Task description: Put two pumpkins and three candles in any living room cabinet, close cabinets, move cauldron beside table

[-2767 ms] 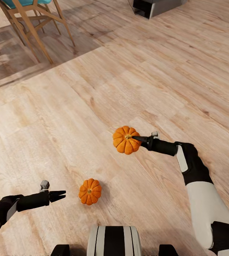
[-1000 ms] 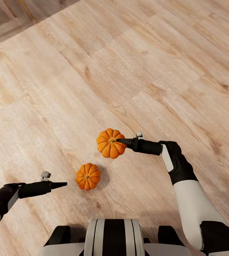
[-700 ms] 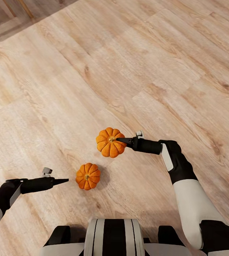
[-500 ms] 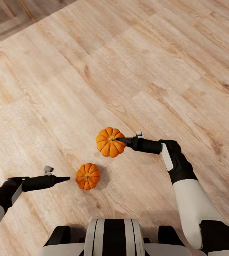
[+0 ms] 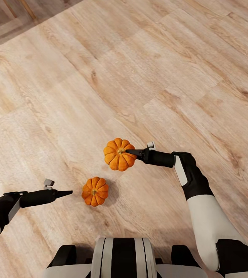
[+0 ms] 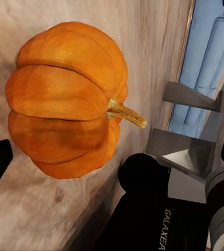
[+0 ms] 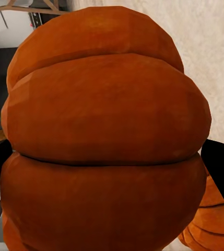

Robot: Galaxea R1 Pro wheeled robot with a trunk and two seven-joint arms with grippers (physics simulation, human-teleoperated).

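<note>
The right gripper [image 5: 130, 152] is closed on one pumpkin [image 5: 119, 154], holding it by the stem area in the air above the wooden floor [image 5: 158, 69]. The second pumpkin [image 5: 95, 191] sits on the floor near the robot's base [image 5: 122, 258], just in front of the left gripper [image 5: 68, 192]. That gripper's fingers [image 5: 64, 192] are spread wide open and grip nothing.

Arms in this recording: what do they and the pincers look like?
Both arms have white upper shells, black wrist sections and slim black forearms tapering to dark pointed tips. The left pincer and right pincer each carry a small grey block. The left wrist view shows "GALAXEA" lettering on black casing.
</note>
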